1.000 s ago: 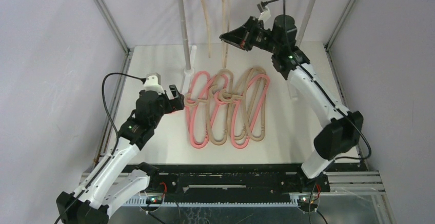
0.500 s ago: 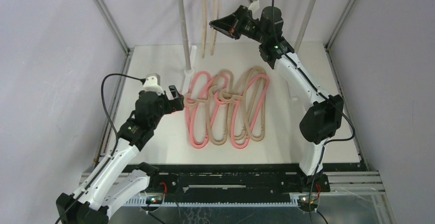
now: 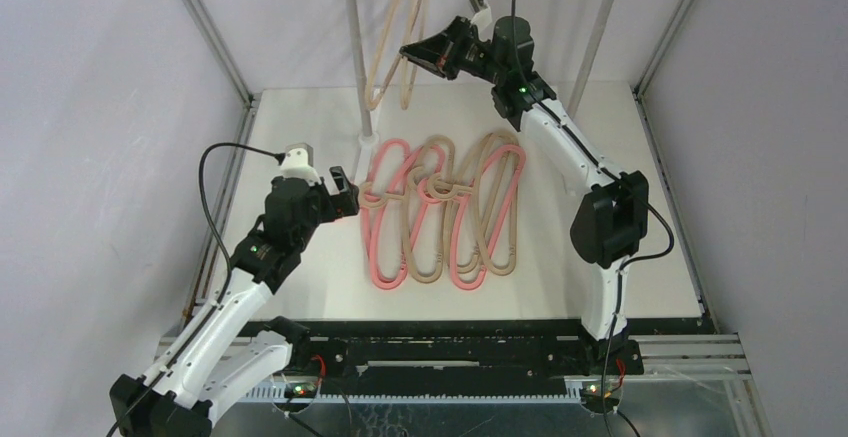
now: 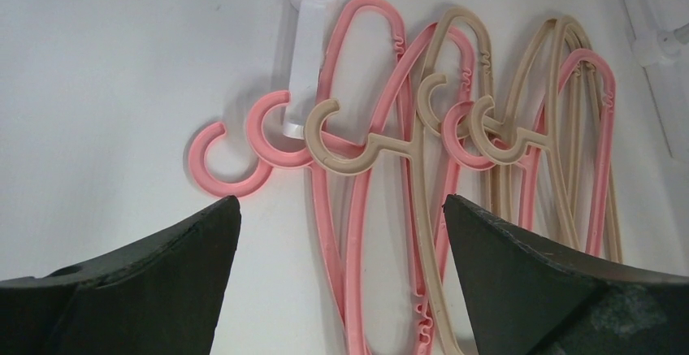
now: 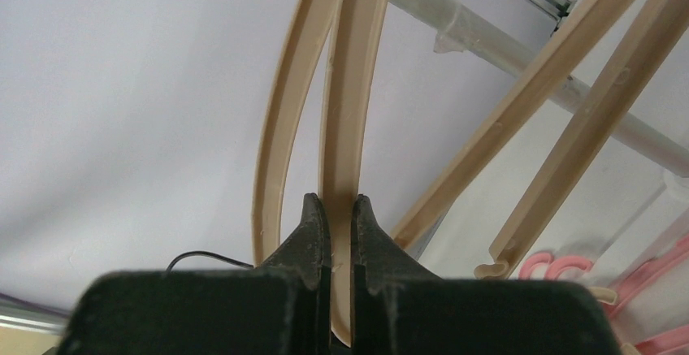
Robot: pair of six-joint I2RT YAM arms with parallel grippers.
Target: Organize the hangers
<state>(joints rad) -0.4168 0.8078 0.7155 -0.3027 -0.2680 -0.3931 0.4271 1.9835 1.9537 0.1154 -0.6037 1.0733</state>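
Right gripper [image 5: 340, 202] tight on beige hanger [image 5: 353, 87], clearest from wrist

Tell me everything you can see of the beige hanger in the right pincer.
The beige hanger is a thin, smooth strip, plastic by its look, bent into a rounded outline. It stands roughly upright above the far side of the table, near the grey pole. The right pincer is shut on one bar. A second beige hanger is close beside it.

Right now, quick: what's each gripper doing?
Left gripper: open, holding nothing.
Right gripper: shut on a beige hanger.
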